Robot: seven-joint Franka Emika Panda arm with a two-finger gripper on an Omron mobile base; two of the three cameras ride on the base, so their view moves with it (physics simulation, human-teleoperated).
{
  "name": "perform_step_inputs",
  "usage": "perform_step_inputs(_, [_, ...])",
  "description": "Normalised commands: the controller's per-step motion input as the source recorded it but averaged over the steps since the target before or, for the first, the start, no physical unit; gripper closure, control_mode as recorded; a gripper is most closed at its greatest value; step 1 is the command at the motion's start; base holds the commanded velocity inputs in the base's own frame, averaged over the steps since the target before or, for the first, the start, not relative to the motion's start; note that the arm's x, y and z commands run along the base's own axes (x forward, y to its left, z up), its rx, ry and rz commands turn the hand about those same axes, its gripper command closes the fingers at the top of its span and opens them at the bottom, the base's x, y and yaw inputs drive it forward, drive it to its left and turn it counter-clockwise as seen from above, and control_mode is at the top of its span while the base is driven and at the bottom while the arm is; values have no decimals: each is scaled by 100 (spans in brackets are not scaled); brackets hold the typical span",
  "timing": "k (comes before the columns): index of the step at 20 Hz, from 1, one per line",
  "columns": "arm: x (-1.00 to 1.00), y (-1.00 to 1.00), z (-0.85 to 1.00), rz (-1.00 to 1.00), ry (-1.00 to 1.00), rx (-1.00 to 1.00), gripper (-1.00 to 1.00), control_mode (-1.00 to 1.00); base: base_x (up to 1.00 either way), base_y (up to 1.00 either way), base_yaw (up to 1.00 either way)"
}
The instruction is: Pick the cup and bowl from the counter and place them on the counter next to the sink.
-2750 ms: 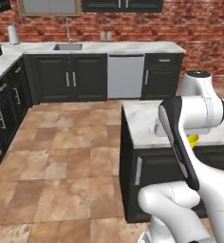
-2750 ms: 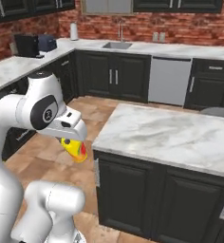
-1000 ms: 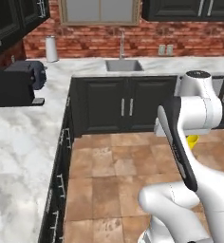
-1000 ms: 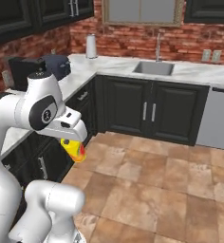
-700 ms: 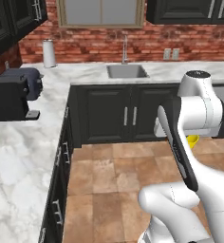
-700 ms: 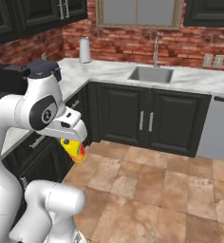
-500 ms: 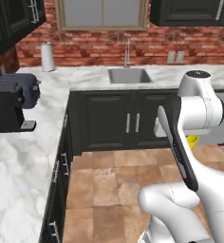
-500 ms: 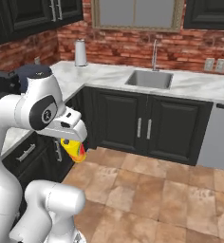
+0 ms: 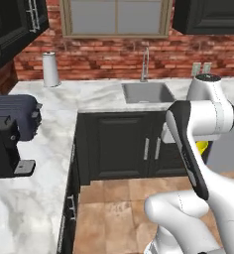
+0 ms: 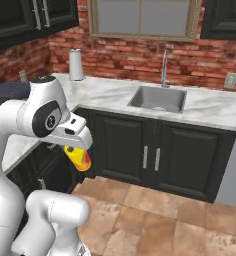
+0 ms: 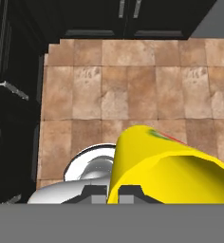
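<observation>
gripping the cup, the tool hangs over tiled floor facing the sink counter.

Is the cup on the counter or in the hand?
In the hand: the cup hangs under it above the floor, clear of the counter.

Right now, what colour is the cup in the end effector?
Yellow, with a red-orange mark low on its side; the cup shows best in the right base view.
</observation>
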Motion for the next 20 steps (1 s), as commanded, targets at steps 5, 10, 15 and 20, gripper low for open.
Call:
perform_step_inputs(5, [0, 0, 0, 0, 0, 0, 100, 100, 100, 36, 0])
perform_step_inputs(10, [0, 0, 0, 0, 0, 0, 100, 100, 100, 24, 0])
perform_step_inputs(15, [0, 0, 0, 0, 0, 0, 100, 100, 100, 20, 0])
perform_step_inputs(20, [0, 0, 0, 0, 0, 0, 100, 100, 100, 20, 0])
